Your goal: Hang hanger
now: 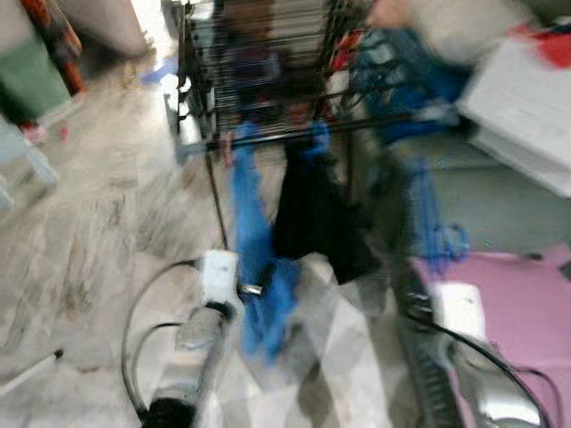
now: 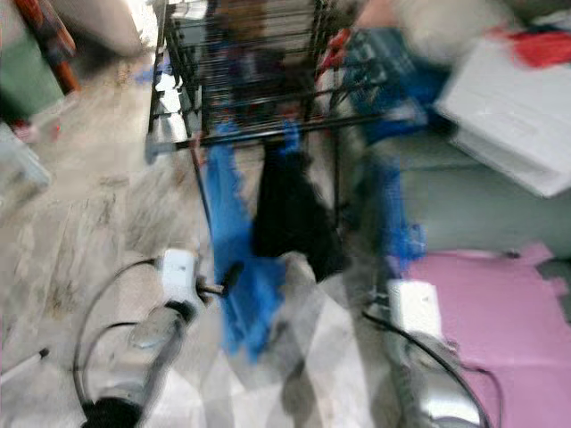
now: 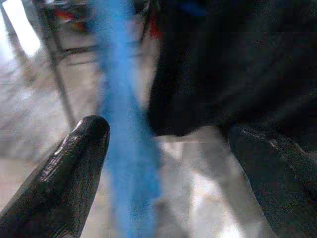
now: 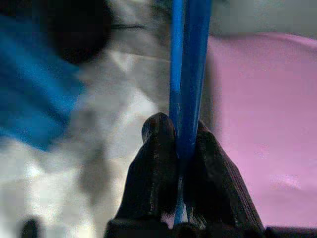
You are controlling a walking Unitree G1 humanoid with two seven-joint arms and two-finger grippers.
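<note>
Hanger: blue hanger (image 4: 190,74), a thin blue bar running up from between the right fingertips; in the blurred head views it stands right of centre, near the rack.
Right gripper: right gripper (image 4: 179,144), both black fingers pressed together on the hanger, gripping its lower stretch.
Left gripper: left gripper (image 3: 168,148), fingers (image 3: 74,163) spread wide, holding nothing; blue cloth (image 1: 254,250) hangs between them.
Rack: black wire drying rack (image 1: 259,71), upper centre, with the blue cloth and a black garment (image 1: 312,214) draped from its rail.
Surface: pale marbled floor (image 1: 98,241).
Room: pink mat (image 1: 526,303) lower right; white box (image 1: 526,116) upper right.
</note>
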